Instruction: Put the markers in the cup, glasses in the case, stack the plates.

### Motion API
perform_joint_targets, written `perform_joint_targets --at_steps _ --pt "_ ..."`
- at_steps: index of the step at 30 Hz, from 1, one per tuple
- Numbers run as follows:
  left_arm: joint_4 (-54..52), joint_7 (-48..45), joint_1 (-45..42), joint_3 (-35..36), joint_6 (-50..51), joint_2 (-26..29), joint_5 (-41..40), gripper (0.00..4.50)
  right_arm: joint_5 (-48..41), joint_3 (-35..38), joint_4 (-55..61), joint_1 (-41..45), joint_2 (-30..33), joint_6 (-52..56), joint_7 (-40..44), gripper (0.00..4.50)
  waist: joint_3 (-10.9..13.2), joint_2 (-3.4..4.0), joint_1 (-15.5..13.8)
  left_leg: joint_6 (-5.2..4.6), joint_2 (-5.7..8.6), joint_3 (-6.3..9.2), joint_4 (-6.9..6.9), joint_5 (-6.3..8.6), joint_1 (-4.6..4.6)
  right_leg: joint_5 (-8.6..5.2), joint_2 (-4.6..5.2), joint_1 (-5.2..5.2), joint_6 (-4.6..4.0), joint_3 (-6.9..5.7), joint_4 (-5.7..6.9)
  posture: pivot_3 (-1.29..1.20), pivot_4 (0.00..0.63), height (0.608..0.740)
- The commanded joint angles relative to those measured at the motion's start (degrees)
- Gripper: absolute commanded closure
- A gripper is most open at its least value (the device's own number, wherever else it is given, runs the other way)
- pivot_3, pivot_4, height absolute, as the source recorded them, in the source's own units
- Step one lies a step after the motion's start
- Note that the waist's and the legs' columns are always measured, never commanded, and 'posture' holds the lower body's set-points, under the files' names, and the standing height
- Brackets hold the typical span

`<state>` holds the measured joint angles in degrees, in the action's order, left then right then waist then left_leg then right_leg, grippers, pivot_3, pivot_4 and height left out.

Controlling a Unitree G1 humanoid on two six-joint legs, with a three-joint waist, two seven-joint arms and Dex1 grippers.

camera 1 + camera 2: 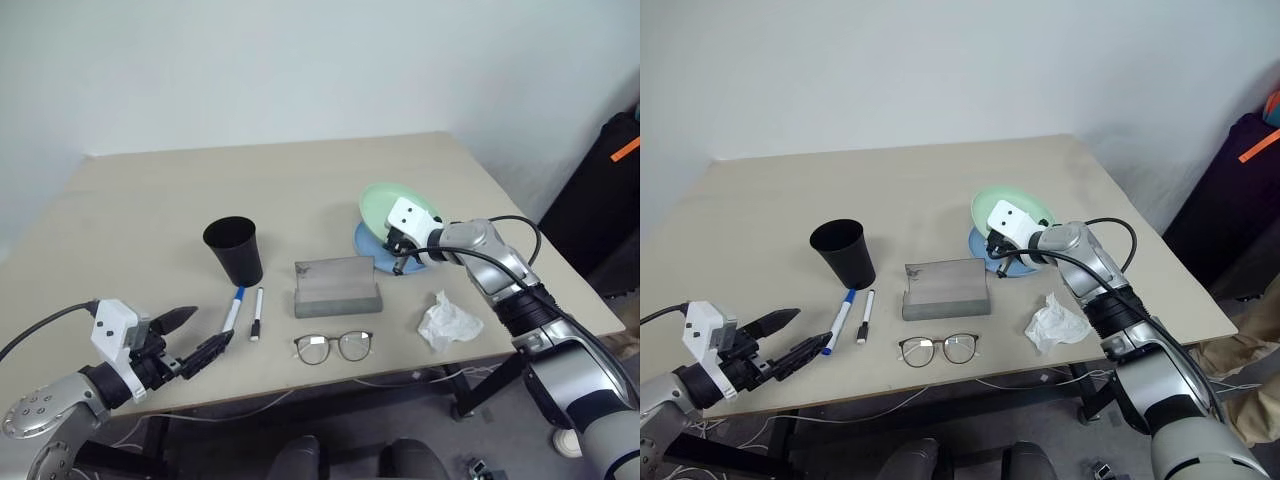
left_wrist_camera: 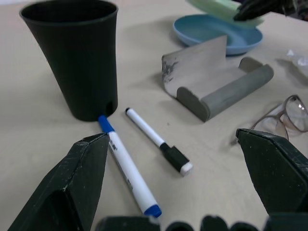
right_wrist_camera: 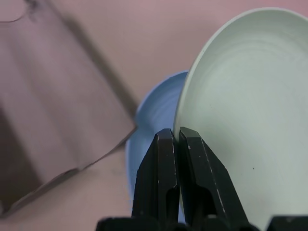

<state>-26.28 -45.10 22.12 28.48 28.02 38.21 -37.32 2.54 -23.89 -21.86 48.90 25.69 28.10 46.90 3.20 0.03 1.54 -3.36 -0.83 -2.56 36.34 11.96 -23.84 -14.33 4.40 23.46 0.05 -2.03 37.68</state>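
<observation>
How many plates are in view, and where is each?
2. The blue plate lies flat on the table beyond the grey case. The green plate is tilted above it, its rim pinched in the right gripper.

Matt grey felt-like case (image 1: 338,287)

cup (image 1: 233,250) left of case (image 1: 337,288), glasses (image 1: 333,347) before

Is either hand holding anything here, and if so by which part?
The right hand pinches the pale green plate by its rim, tilted over the light blue plate. The left hand is open and empty.
</observation>
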Motion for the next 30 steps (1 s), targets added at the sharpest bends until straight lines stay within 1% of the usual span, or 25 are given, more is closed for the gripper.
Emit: perform_joint_targets --at_steps 1,4,8,19,20,22,25,26,28,30 --pt "-2.09 -1.67 -0.46 2.65 -1.27 0.33 -2.65 0.0 1.43 0.48 -1.56 2.7 0.55 -2.88 2.47 4.46 0.0 0.0 0.01 0.0 -0.01 0.0 0.0 0.0 0.0 -0.01 -0.01 0.0 -0.03 0.0 0.0 0.0 0.0 0.74" --pt "-2.24 -2.13 -0.6 2.93 -1.52 0.53 -3.07 0.0 2.46 -0.31 -3.75 3.32 0.88 -5.84 5.58 4.46 0.0 0.0 0.03 0.0 -0.01 -0.01 0.01 0.0 0.0 -0.01 -0.01 0.0 -0.04 0.0 0.0 0.0 0.0 0.74" --pt "-2.13 -2.38 -1.01 3.07 -1.48 0.79 -3.02 0.0 3.86 -0.78 -5.69 4.12 0.49 -7.91 7.68 4.46 0.0 0.0 0.02 0.0 -0.01 -0.01 0.0 0.0 0.0 -0.01 -0.08 0.0 -0.04 0.0 0.0 0.0 0.0 0.74" --pt "-2.51 -2.25 -1.0 2.99 -1.19 0.92 -2.95 0.0 6.6 -0.96 -8.91 4.61 -0.64 -10.37 8.53 4.46 0.0 0.0 0.02 0.01 -0.01 -0.02 0.01 0.0 0.0 0.0 -0.09 0.0 -0.05 0.01 0.01 0.0 0.0 0.74" --pt "-2.53 -2.25 -0.96 3.09 -1.14 0.96 -2.99 0.0 6.97 -0.95 -9.12 4.67 -0.65 -10.45 8.48 4.01 0.0 0.0 0.02 0.01 -0.01 -0.02 0.01 0.0 0.0 0.0 -0.09 0.0 -0.05 0.02 0.01 0.0 0.0 0.74" --pt "-2.55 -2.2 -0.93 3.11 -1.1 0.99 -2.95 0.0 7.68 -0.93 -9.48 4.77 -0.57 -10.6 8.45 3.44 0.0 0.0 0.02 0.01 -0.02 -0.03 0.0 0.0 0.0 0.0 -0.09 0.01 -0.05 0.02 0.01 0.0 0.0 0.74" --pt "-2.49 -2.09 -1.05 2.86 -1.12 0.93 -2.81 0.0 8.08 -0.74 -9.33 4.71 -0.37 -10.76 8.83 2.43 0.0 0.0 0.02 0.01 -0.02 -0.03 0.01 0.0 0.01 0.0 -0.09 0.0 -0.06 0.02 0.02 0.0 0.0 0.74" --pt "-2.49 -2.07 -1.09 2.81 -1.12 0.93 -2.78 0.0 8.14 -0.62 -9.15 4.72 -0.31 -10.69 9.02 2.0 0.0 0.0 0.02 0.01 -0.02 -0.03 0.01 0.0 0.01 0.0 -0.09 0.0 -0.06 0.02 0.02 0.0 0.0 0.74" --pt "-2.49 -2.02 -1.19 2.74 -1.04 0.99 -2.8 0.0 7.67 0.18 -8.7 5.5 -0.09 -9.88 10.04 1.37 0.0 0.0 0.02 0.01 -0.02 -0.03 0.01 0.0 0.01 0.0 -0.09 0.0 -0.06 0.02 0.02 0.0 0.0 0.74" --pt "-2.48 -1.98 -1.26 2.74 -0.97 1.03 -2.87 0.0 6.2 1.34 -7.89 6.89 0.48 -8.24 12.96 1.37 0.0 0.01 0.02 0.01 -0.02 -0.04 0.01 0.0 0.01 0.01 -0.1 0.0 -0.04 0.03 0.02 0.0 0.0 0.74"
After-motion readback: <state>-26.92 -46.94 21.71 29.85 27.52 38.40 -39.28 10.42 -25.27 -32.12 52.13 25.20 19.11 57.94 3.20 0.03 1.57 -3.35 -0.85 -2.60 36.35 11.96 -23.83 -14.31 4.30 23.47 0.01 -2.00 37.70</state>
